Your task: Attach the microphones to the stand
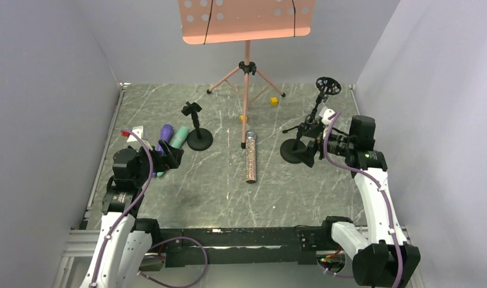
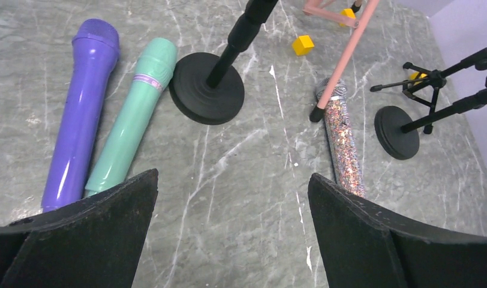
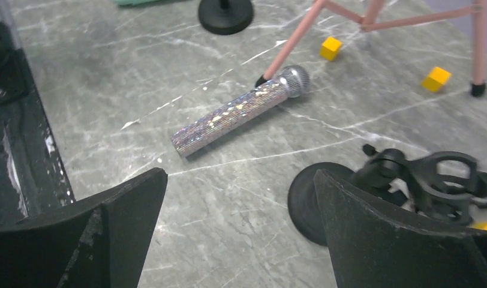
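We record: purple plastic stick microphone [image 2: 79, 114] and mint-green plastic microphone [image 2: 130, 123], flat on the grey marble table [image 2: 25, 36], side by side, ahead-left of the nearer left gripper [image 2: 232, 183]. Long axes point away, heads toward the black round-based stand [image 2: 206, 90]. Left gripper and right gripper [image 3: 241, 177]: fingers spread, empty.

Finishes I see from here
Glossy plastic purple mic [image 2: 79, 114]; glittery mic [image 2: 343, 143], metal mesh head; smooth marbled table [image 2: 241, 198].
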`<state>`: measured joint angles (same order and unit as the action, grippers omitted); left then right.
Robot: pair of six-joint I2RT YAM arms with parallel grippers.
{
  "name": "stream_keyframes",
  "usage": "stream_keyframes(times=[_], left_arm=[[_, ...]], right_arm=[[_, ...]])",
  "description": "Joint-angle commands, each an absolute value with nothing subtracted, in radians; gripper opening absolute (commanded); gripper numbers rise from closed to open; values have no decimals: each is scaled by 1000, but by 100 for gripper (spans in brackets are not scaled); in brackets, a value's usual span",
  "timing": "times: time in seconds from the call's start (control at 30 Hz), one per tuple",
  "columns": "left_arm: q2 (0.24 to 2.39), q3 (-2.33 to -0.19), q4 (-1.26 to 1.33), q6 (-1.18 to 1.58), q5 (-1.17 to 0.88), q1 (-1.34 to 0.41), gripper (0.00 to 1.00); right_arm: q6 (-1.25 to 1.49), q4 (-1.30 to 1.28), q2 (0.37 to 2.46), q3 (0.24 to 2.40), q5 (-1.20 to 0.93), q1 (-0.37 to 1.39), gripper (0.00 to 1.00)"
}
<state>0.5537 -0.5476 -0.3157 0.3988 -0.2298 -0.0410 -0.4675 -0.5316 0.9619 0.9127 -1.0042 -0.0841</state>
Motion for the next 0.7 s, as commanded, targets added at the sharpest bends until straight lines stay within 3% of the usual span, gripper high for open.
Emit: stream_keyframes(times=[0.0, 0.5, 0.67], left_arm=[[572, -520, -206, 432, -290, -43, 99], [785, -540, -9, 475, -299, -41, 99], [877, -535, 111, 530, -411, 35, 99]], right_arm=[[-628, -513, 986, 835, -1139, -86, 100], [-621, -545, 969, 848, -1043, -87, 100], [-602, -538, 972, 853, -1027, -87, 100]])
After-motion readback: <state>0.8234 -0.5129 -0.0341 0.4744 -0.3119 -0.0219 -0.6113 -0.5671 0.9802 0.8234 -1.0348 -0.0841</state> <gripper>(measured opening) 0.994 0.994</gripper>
